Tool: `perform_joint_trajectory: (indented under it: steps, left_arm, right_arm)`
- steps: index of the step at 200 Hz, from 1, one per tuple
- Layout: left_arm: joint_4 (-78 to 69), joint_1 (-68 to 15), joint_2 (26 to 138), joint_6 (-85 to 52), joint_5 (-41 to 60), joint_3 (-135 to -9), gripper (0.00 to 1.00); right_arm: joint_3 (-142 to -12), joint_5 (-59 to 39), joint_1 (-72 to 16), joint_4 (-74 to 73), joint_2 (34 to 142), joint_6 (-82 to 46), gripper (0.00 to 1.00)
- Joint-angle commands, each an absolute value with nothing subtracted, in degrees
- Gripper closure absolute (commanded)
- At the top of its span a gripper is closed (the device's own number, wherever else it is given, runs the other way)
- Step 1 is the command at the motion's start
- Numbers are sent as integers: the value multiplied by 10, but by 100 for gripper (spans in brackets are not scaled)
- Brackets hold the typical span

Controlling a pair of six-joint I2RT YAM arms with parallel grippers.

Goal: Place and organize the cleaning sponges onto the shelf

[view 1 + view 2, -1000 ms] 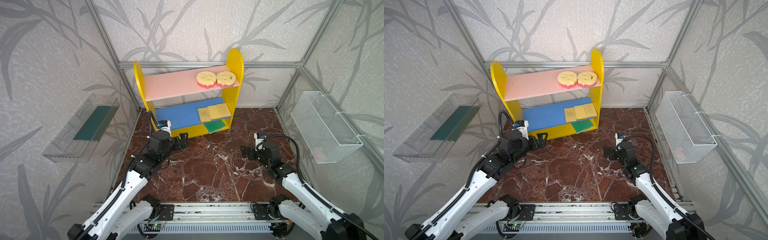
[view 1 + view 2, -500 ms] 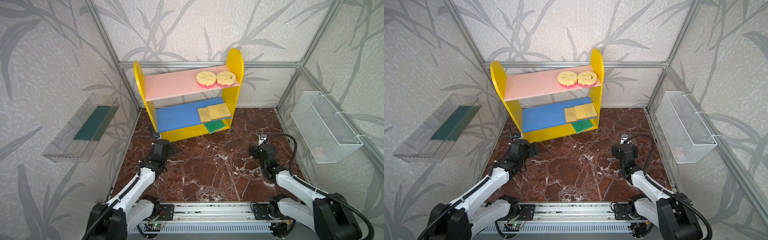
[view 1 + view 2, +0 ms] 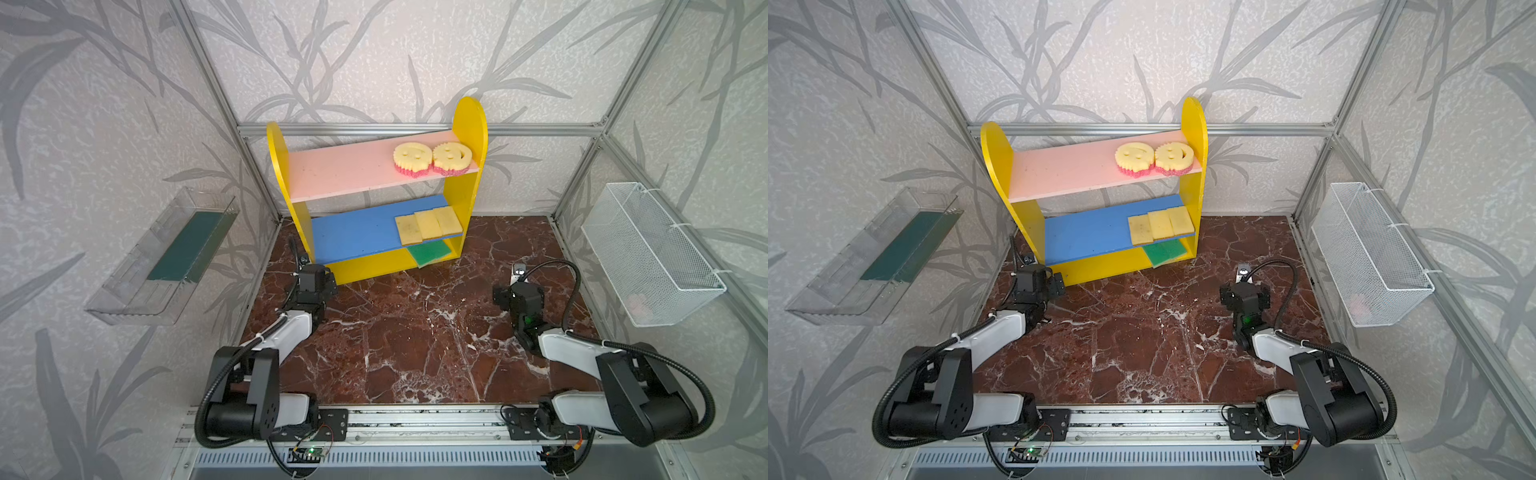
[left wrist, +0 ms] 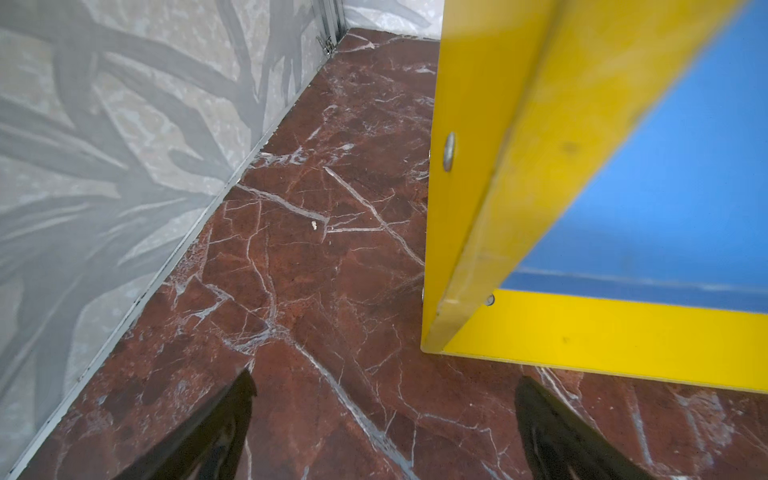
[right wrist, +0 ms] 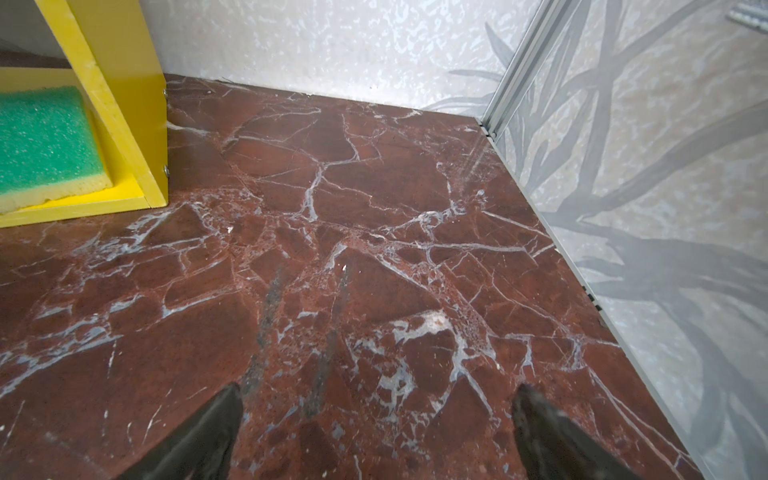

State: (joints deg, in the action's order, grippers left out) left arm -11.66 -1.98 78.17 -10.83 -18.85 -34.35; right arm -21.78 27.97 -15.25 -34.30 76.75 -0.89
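Note:
The shelf (image 3: 469, 124) (image 3: 992, 145) stands at the back of the floor in both top views. Two round smiley cleaning sponges (image 3: 432, 160) (image 3: 1154, 160) lie side by side at the right end of its pink top board. Three pale yellow sponges (image 3: 428, 224) (image 3: 1160, 224) sit in a row at the right of the blue board. A green-faced sponge (image 3: 430, 252) (image 3: 1165, 252) (image 5: 41, 141) lies on the yellow base. My left gripper (image 3: 316, 279) (image 3: 1040, 280) (image 4: 384, 378) hangs open and empty over the floor by the shelf's left front corner (image 4: 478, 166). Right of the shelf, my right gripper (image 3: 517, 291) (image 3: 1244, 293) (image 5: 378, 386) is open and empty.
A clear plastic tray (image 3: 166, 257) with a dark green liner hangs on the left wall. A white wire basket (image 3: 648, 253) hangs on the right wall with something pale pink in its bottom. Red marble floor (image 3: 415, 332) lies between the arms, and a metal rail (image 3: 415, 419) runs along the front.
Both arms have folded down and back toward the front rail, bringing the grippers low over the floor. Both grippers stayed open. The sponges have not moved.

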Motion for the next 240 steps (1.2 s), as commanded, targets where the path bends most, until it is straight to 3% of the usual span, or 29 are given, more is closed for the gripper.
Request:
perform_joint_trajectory:
  steps: [1, 38, 61, 88, 132, 185, 240]
  left_arm:
    - [-241, -4, 797, -60, -168, -323, 1]
    - [-371, -1, 843, -41, -154, -281, 1]
    - [-466, -1, 861, -47, -184, -239, 1]
    - [-674, -20, 911, -6, -176, -160, 1]
    - [-679, -43, 915, 15, -206, -163, 1]
    - [-557, -8, 903, -27, -168, -213, 1]
    - [-561, -8, 902, -26, -169, -211, 1]
  right_arm:
    - [-205, 307, -150, -435, 775, 26, 1]
    - [-141, 318, -148, -646, 844, 48, 1]
    - [-131, 306, -159, -655, 839, 64, 1]
    - [-75, 271, -177, -806, 883, 100, 1]
    - [-104, 202, -162, -764, 905, 106, 1]
    - [-232, 109, -77, -475, 879, 27, 1]
    - [-225, 108, -78, -502, 886, 30, 1]
